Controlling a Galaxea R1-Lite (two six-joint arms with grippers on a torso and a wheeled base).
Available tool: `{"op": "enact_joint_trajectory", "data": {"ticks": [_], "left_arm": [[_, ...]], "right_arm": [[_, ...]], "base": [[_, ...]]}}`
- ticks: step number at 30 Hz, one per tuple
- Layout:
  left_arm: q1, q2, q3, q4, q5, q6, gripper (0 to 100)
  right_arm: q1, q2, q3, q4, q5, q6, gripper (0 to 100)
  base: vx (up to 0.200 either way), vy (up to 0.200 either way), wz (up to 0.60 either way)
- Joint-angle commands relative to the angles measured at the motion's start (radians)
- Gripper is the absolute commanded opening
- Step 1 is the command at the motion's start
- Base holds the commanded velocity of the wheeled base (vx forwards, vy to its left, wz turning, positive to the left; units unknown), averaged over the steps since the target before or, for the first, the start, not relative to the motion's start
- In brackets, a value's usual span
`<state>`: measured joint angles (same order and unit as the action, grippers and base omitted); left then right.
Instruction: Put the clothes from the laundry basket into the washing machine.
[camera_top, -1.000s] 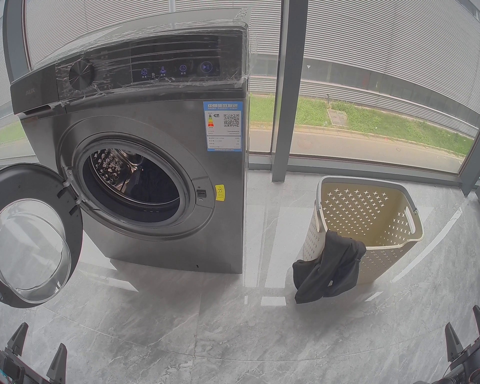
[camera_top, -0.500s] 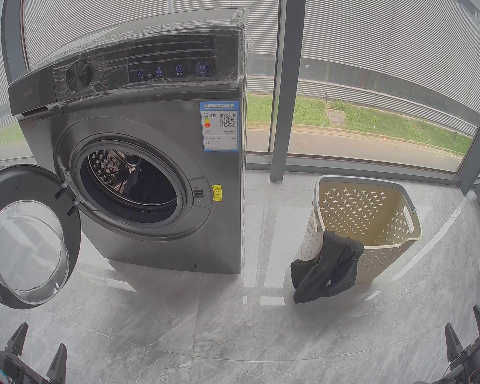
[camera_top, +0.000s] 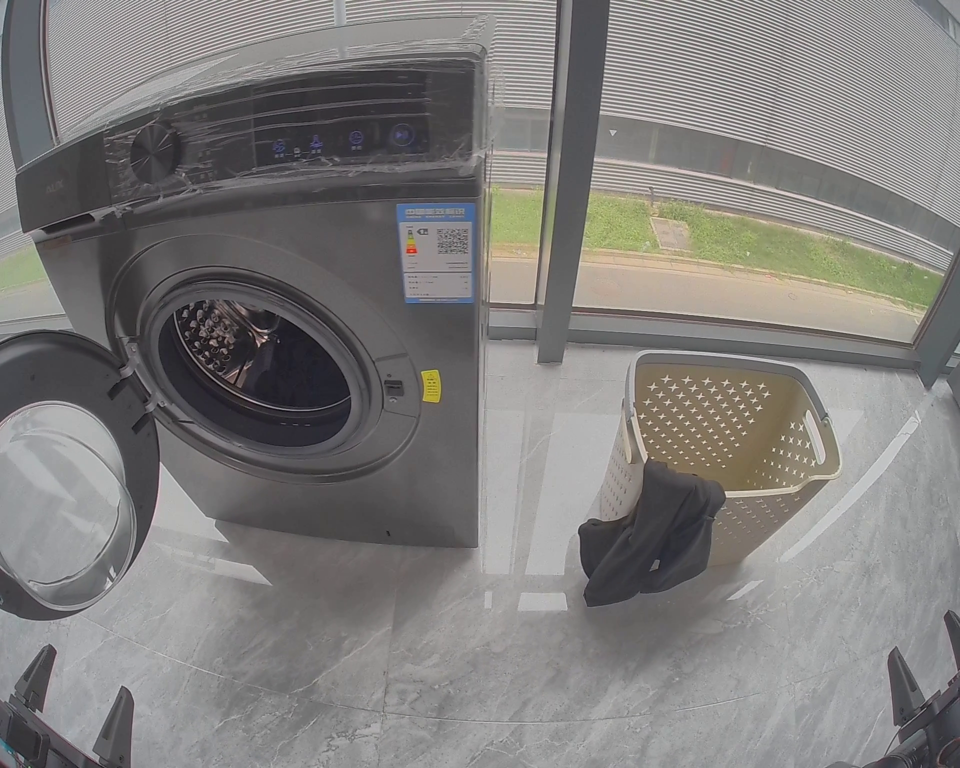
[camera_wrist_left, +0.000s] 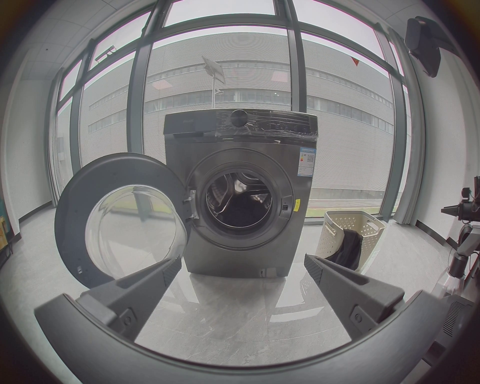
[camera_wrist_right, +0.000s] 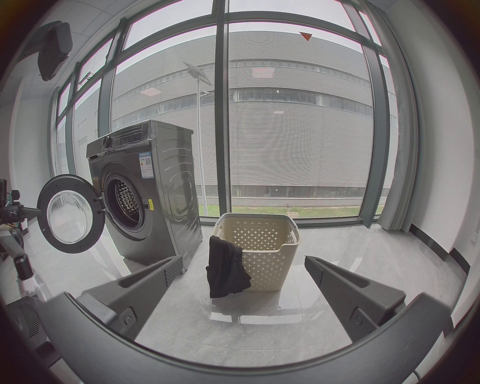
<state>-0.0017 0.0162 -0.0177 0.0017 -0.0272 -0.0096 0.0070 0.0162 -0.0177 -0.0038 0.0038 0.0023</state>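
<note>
Washing machine (camera_top: 300, 330): grey. It stands on the floor (camera_top: 400, 650) by the big window (camera_top: 750, 150).
Door (camera_top: 60, 480): round, with a see-through middle. It is swung wide open to the left.
Drum (camera_top: 265, 365): something dark may lie inside, but it is too dim to be sure.
Laundry basket (camera_top: 770, 490): cream, with star holes. It stands on the floor, right of the washing machine and apart from it.
Black cloth (camera_top: 650, 545): hangs over the basket's near rim, mostly down the outside, almost to the floor.
Left pincer (camera_top: 80, 690): low, far from the machine, fingers apart, holding nothing.
Right pincer (camera_top: 925, 645): low, far from the basket, fingers apart, holding nothing.
</note>
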Motion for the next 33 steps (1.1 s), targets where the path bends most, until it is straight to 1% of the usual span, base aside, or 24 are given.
{"op": "enact_joint_trajectory", "data": {"ticks": [1, 10, 31, 33], "left_arm": [[0.0, -0.016, 0.016, 0.0, 0.0, -0.001, 100], [0.0, -0.016, 0.016, 0.0, 0.0, -0.001, 100], [0.0, -0.016, 0.018, 0.0, 0.0, -0.001, 100], [0.0, -0.016, 0.016, 0.0, 0.0, -0.001, 100]], "right_arm": [[0.001, -0.01, 0.018, -0.001, -0.001, -0.001, 100], [-0.001, -0.01, 0.018, -0.001, -0.001, -0.001, 100], [0.001, -0.01, 0.018, -0.001, -0.001, -0.001, 100], [0.001, -0.01, 0.018, -0.001, -0.001, -0.001, 100]], "base": [[0.0, 0.0, 0.0], [0.0, 0.0, 0.0], [0.0, -0.2, 0.0], [0.0, 0.0, 0.0]]}}
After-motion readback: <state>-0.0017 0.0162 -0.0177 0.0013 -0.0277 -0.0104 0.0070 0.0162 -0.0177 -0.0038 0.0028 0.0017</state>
